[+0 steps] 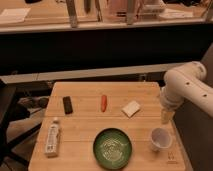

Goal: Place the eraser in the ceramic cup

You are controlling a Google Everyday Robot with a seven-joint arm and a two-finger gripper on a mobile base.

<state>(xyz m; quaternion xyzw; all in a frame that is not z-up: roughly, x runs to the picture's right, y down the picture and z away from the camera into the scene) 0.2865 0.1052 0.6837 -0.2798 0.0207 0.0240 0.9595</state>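
A small white rectangular block (131, 108), which looks like the eraser, lies on the wooden table (85, 125) right of centre. The white ceramic cup (160, 138) stands upright near the table's front right corner. My white arm (186, 89) comes in from the right. My gripper (166, 117) points down at the table's right edge, above and just behind the cup and to the right of the white block. It touches neither one.
A black flat rectangular object (67, 104) lies at the left. An orange carrot-like stick (103, 102) lies at the centre back. A green bowl (112, 148) sits at the front centre. A white bottle (52, 137) lies at the front left. A dark counter runs behind the table.
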